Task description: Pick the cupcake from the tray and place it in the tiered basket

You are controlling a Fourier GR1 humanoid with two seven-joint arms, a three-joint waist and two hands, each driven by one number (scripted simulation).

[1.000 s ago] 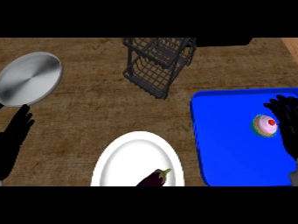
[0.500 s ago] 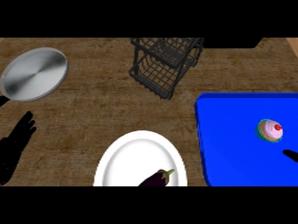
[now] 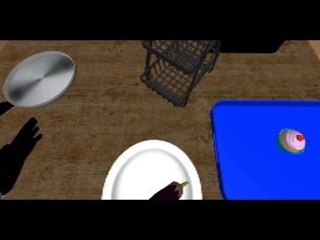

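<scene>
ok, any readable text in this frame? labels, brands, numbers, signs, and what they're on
None: no words, numbers, brands or signs show anywhere in the head view.
Blue tray: plain, no marking.
Cupcake: pink frosting with a red dot, no label.
White plate and eggplant: unmarked.
Metal pan: bare metal, no stamp visible.
Tiered basket: plain dark wire.

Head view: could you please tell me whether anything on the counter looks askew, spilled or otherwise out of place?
Nothing looks spilled or damaged. The cupcake sits upright on the blue tray, the eggplant lies on the white plate, and the wire basket stands empty.
</scene>
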